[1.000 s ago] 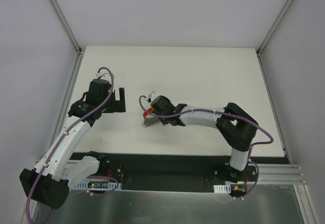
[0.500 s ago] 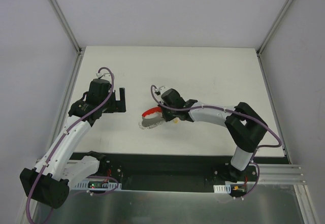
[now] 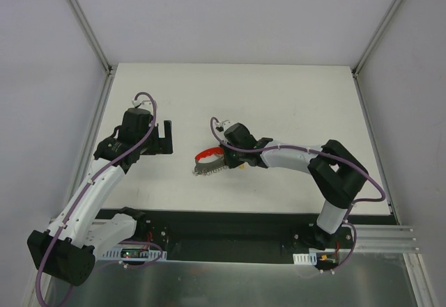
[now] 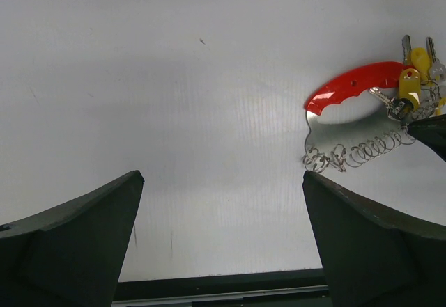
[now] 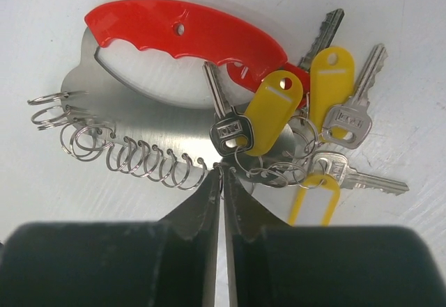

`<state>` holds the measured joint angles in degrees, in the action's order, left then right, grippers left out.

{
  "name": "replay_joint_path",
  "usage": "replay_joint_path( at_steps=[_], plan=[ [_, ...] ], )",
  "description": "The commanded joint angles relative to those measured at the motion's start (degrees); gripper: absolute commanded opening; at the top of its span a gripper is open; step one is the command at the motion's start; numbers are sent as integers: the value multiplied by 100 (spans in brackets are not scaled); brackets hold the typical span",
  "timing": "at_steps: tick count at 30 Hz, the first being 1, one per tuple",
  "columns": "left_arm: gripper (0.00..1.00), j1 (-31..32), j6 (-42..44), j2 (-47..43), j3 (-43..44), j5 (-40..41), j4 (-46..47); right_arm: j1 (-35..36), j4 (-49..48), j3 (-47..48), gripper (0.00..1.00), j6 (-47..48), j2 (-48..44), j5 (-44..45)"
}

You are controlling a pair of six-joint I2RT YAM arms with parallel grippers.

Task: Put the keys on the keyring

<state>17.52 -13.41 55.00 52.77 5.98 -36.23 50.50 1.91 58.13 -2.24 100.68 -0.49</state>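
Note:
The keyring (image 5: 182,30) has a red curved band on a silver plate edged with a row of small wire rings. It lies on the white table (image 3: 279,105). Several keys (image 5: 347,122) with yellow tags (image 5: 268,112) bunch at its right end. My right gripper (image 5: 223,173) is shut, pinching one small ring at the plate's lower edge. In the top view the right gripper (image 3: 224,159) sits at the keyring (image 3: 206,155), mid-table. My left gripper (image 3: 167,138) is open and empty, well left of it. The left wrist view shows the keyring (image 4: 348,88) at upper right, beyond my left gripper (image 4: 221,176).
The table's dark front edge (image 4: 223,286) runs just below the left fingers. The tip of the right finger (image 4: 431,131) shows at the right edge of the left wrist view. White walls (image 3: 230,14) enclose the table on three sides.
My right gripper has shifted a little to the right and turned, leaving the keyring nearly in place, so the red band now shows more. The left arm has not moved.

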Motion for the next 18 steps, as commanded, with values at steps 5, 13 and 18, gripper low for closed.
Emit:
replay_joint_path(
  at_steps=[5,13,18],
  plan=[
    [99,-56,75,-16,-13,-70,81,21,-165,32,16,-224,-67,-302],
    [99,-56,84,-34,-13,-70,90,13,-16,146,17,-338,-31,-320],
    [99,-56,84,-25,-13,-70,81,21,99,216,16,-400,57,-302]
  ],
)
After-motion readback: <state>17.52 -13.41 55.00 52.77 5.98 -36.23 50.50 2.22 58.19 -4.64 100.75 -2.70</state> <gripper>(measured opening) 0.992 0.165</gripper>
